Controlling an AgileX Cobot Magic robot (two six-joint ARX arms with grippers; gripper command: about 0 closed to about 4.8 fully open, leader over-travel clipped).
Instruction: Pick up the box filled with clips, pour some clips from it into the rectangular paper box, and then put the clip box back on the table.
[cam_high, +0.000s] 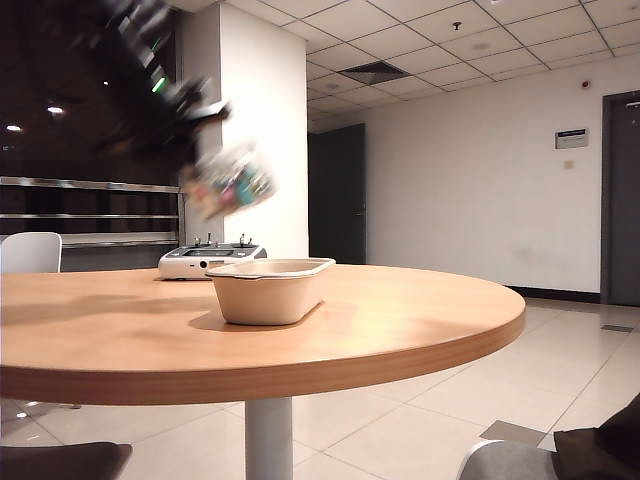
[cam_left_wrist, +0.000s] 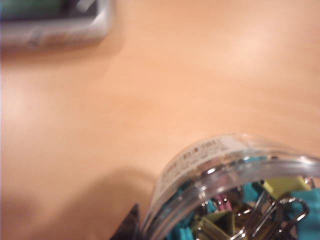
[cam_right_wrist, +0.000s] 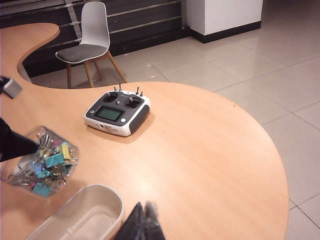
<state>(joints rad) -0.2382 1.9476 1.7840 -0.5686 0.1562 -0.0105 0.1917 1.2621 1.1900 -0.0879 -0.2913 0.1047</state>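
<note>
One blurred jar (cam_high: 228, 183) hangs tilted in your left fingers (cam_high: 196, 125), clamped on it above the tray (cam_high: 270, 290) on the worktop (cam_high: 400, 320). Left wrist: clips (cam_left_wrist: 235, 215) fill it. Right wrist: your right fingers (cam_right_wrist: 143, 222) are pressed together, empty, held high.

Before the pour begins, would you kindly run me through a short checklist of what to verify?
1. Left tool shut on the clip jar: ok.
2. Jar lifted off the table: ok.
3. Jar mouth open, clips free to fall: ok.
4. Paper tray upright and empty: ok.
5. Jar directly above the tray: not ok, it hangs to one side.
6. Right tool shut, held high and clear of the jar: ok.
</note>
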